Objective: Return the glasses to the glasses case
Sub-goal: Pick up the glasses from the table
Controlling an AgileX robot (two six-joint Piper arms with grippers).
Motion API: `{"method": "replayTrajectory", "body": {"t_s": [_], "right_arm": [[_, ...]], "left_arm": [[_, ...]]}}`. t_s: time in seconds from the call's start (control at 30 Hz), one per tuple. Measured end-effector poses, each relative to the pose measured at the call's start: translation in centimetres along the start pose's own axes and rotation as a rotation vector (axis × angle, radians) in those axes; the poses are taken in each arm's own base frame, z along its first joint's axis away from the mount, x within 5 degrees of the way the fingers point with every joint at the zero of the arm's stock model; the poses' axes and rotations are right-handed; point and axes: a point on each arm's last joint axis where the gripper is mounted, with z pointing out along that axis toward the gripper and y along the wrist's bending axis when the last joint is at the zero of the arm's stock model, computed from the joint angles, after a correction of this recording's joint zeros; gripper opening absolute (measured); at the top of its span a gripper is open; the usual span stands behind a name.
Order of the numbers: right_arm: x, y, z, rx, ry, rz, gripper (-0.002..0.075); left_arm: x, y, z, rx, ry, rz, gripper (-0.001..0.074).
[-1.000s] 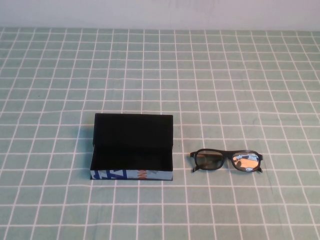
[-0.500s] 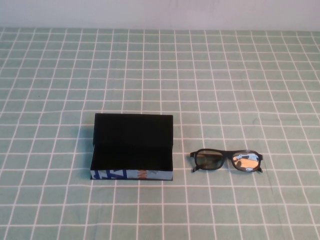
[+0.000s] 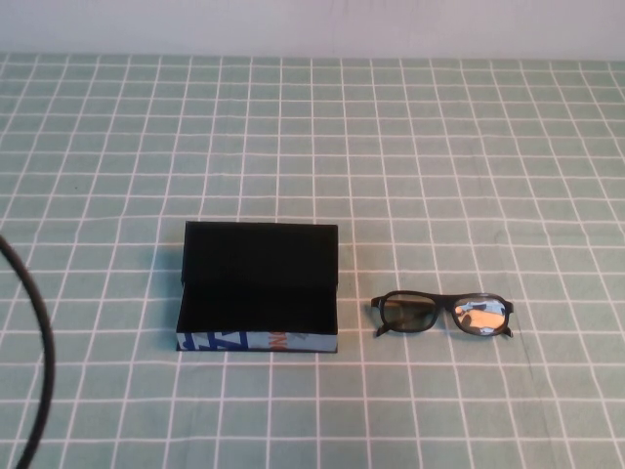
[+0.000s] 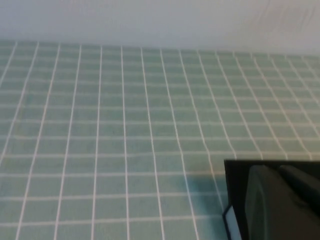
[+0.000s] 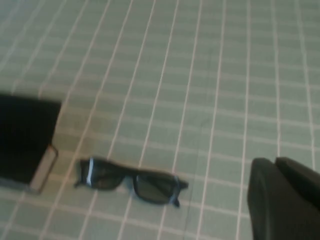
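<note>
Black thick-framed glasses [image 3: 441,315] with reflective lenses, lying flat on the worktop [image 3: 439,147], just right of the open glasses case [image 3: 259,286]; not touching. Green cloth with white grid, pale wall behind. Dark cable [image 3: 37,352] at left edge. Left claw [image 4: 280,200] and right claw [image 5: 285,200] only partly visible; both shut.

Even, bright light; blurry wrist views

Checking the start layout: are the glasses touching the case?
Apart. The high view shows a strip of tablecloth between the glasses and the case. Neither gripper, left or right, is near them.
</note>
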Motion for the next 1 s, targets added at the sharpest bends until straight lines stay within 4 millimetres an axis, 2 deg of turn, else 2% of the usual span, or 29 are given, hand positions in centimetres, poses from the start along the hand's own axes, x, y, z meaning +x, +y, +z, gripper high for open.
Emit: {"method": "replayTrajectory", "body": {"t_s": [0.2,0.4,0.5,0.63,0.7,0.9,1.0], "right_arm": [[-1.3,1.6,6.9,-0.128,0.376,-0.331,-0.0014],[-1.5,4.0,13.3,-0.347,0.615,-0.702,-0.0014],[-0.6,5.2,16.8,-0.448,0.681,-0.785,-0.0014],[0.5,5.8,20.1,-0.503,0.739,-0.79,0.0007],[1.1,5.8,21.6,-0.508,0.755,-0.786,0.0063],[2.8,5.8,25.3,-0.49,0.751,-0.772,0.0356],[3.7,5.8,26.8,-0.486,0.761,-0.766,0.04]], "left_arm": [[1.1,0.1,2.0,-0.011,0.19,-0.008,-0.0001],[1.7,0.2,3.2,-0.019,0.29,-0.011,-0.0001],[1.8,0.2,3.3,-0.02,0.301,-0.011,-0.0001],[1.8,0.2,3.3,-0.02,0.303,-0.011,-0.0001],[1.9,0.2,3.3,-0.02,0.311,-0.01,-0.0001],[2.0,0.2,3.2,-0.022,0.328,-0.006,-0.0001],[2.0,0.2,3.2,-0.022,0.328,-0.006,-0.0001]]}}
